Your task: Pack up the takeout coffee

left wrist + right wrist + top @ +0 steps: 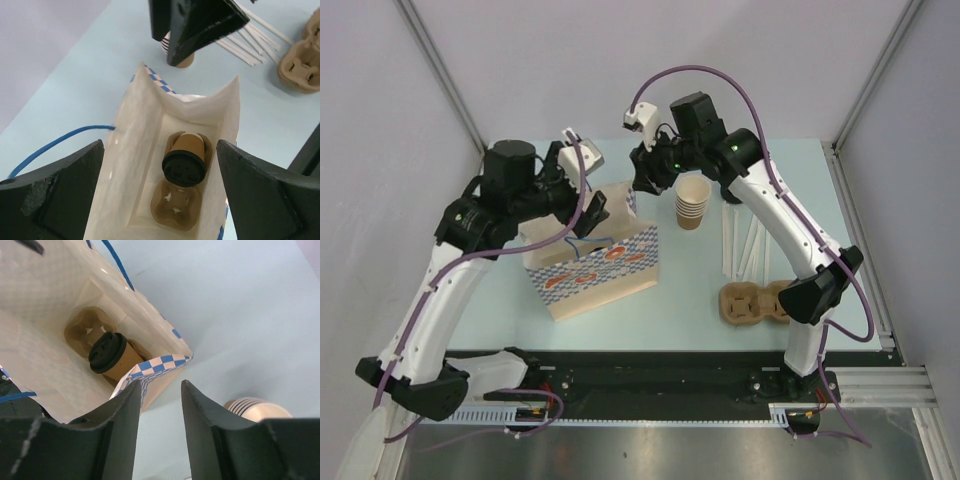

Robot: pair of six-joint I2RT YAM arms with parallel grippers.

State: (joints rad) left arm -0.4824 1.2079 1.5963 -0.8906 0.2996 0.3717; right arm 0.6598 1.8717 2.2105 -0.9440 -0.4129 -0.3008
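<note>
Left claw [160, 144]: spread all the way, holding nothing, moving over the bag mouth
Paper bag [600, 270]: left-centre of the tabletop [692, 300], top open
Takeout coffee [184, 161]: down inside the bag, tipped over on a pulp carrier [175, 212], straight below the left claw
Right claw [160, 385]: partly open, empty, just outside the bag's checkered rim; the coffee sits up-left of it

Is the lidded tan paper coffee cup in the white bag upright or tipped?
Tipped: the tan paper cup with black lid leans on the brown pulp carrier in the white paper bag, its side showing.
</note>
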